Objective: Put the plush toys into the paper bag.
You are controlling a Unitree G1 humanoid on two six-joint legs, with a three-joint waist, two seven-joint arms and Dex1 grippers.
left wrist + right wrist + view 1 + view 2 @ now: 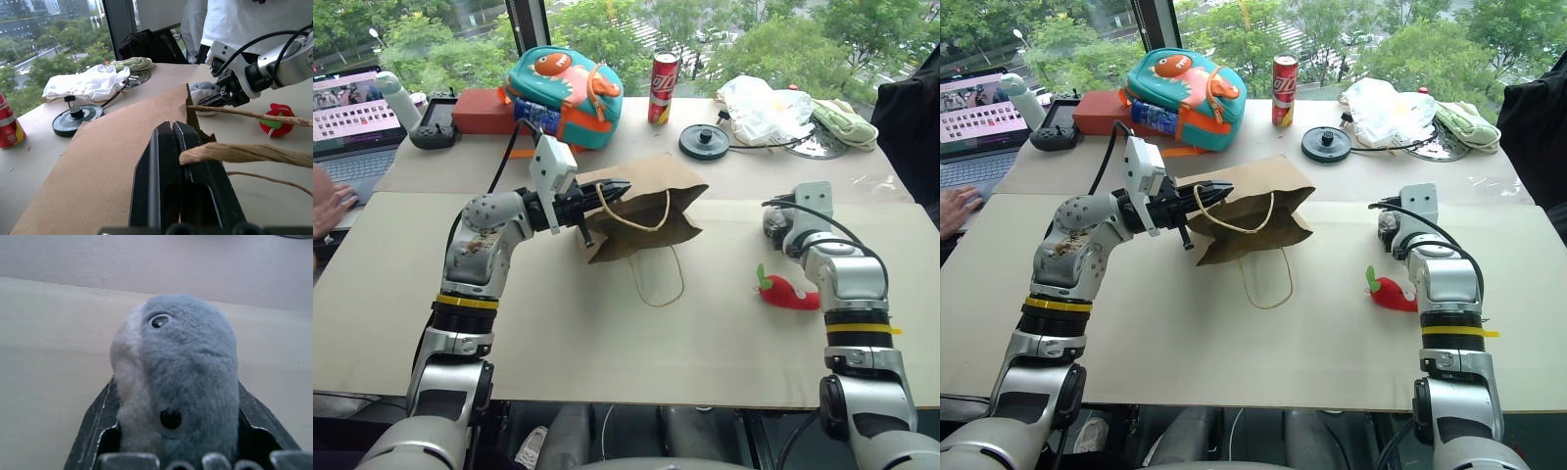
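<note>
The brown paper bag (641,211) lies on its side mid-table, mouth toward me. My left gripper (612,191) is shut on the bag's upper cord handle (234,152), lifting the mouth. Off to the right, the grey-blue plush ball (181,367) rests on the table between the fingers of my right gripper (178,401), which press its sides. In the left wrist view the ball (203,93) sits just past the bag's edge. The red chili plush (790,292) with its green stem lies on the table beside my right forearm.
Along the back stand a teal-and-orange fish backpack (566,93), a red can (663,88), a black round disc (704,142), a white plastic bag (764,108) and a red box (481,110). A laptop (352,122) and a person's hand (328,206) are at far left.
</note>
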